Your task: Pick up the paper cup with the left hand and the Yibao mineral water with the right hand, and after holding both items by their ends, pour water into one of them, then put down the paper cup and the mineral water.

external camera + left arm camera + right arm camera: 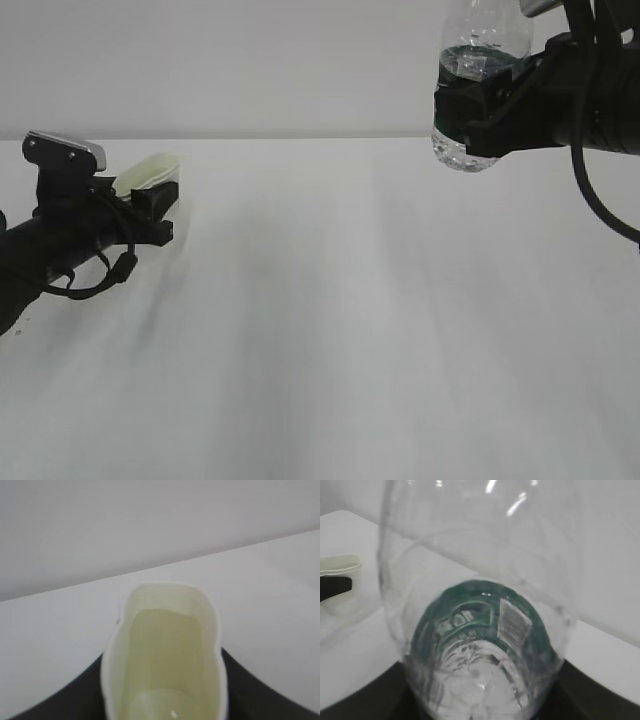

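My left gripper [150,200] is shut on the paper cup [148,172], a white cup with a pale cream inside, squeezed oval and held a little above the table at the left. In the left wrist view the cup [162,655] fills the lower middle between the dark fingers [60,700]. My right gripper [480,105] is shut on the Yibao mineral water [478,70], a clear bottle with a dark green label, held upright high at the upper right. In the right wrist view the bottle [480,630] fills the frame and the cup [340,566] shows at the far left.
The white table [330,330] spreads under both arms, with a pale wall behind. The two held things stand far apart, cup low left, bottle high right. A black cable [600,210] hangs from the right arm.
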### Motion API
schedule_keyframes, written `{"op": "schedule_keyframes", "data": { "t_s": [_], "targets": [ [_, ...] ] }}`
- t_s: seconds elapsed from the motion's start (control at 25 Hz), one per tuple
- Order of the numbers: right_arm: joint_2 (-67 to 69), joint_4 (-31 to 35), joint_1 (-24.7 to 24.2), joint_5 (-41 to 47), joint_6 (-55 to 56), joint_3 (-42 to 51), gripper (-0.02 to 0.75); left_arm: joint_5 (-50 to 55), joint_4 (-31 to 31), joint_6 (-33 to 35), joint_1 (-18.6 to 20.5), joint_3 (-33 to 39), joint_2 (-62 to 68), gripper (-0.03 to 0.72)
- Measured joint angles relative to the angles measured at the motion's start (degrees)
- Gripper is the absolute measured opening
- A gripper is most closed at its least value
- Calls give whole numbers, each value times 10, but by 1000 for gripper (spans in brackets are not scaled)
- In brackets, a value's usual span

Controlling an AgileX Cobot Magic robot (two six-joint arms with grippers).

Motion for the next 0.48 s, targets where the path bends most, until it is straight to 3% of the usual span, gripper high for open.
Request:
{"op": "schedule_keyframes", "data": {
  "t_s": [0.48],
  "targets": [
    [0, 0, 0, 0, 0, 0, 417, -32, -7, 5, 15, 39, 0, 326]
  ]
}}
